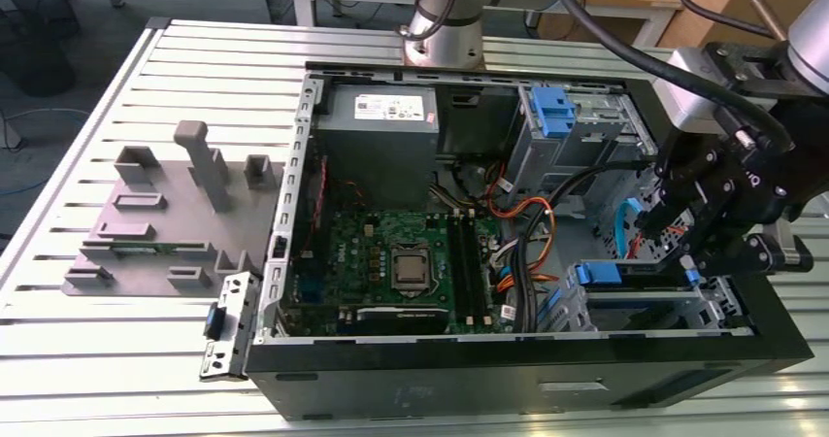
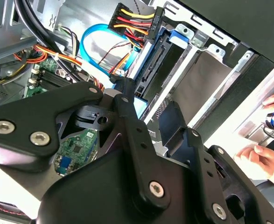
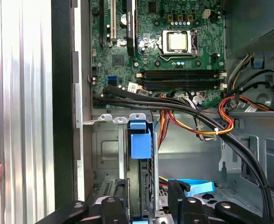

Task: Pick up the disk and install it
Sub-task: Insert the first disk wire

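Note:
The disk stands on edge in the metal drive bay at the exterior view's right end of the open computer case, with its blue carrier bracket facing the motherboard. My gripper hangs over that bay. In the first wrist view the gripper has a black finger on each flat side of the disk and is still part open. The second wrist view shows the gripper with a patch of the disk's blue bracket between its fingers.
The motherboard, a grey power supply and a bundle of cables fill the case. Another bay with a blue latch stands behind. A grey fixture lies at the exterior view's left. A person's hands rest outside the case wall.

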Motion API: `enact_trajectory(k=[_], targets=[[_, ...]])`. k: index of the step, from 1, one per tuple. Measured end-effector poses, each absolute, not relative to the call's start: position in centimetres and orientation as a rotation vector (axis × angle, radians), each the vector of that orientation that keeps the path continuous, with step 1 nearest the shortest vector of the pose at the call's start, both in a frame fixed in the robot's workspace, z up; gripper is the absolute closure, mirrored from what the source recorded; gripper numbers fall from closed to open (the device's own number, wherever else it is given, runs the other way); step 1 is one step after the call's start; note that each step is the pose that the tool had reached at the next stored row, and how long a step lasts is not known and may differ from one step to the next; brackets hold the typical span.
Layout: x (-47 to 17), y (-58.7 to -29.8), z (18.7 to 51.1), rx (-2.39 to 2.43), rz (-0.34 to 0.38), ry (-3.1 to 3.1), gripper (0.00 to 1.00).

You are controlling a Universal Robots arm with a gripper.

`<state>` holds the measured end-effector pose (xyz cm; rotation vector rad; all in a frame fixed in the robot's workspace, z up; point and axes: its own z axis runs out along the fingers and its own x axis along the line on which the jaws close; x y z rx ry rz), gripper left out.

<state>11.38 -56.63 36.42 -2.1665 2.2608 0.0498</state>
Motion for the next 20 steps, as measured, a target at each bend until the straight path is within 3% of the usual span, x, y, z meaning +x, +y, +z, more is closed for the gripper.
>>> enact_trajectory(k=[20], targets=[[11.39, -56.62, 36.79, -2.168, 0.045, 2.263, 0.52]])
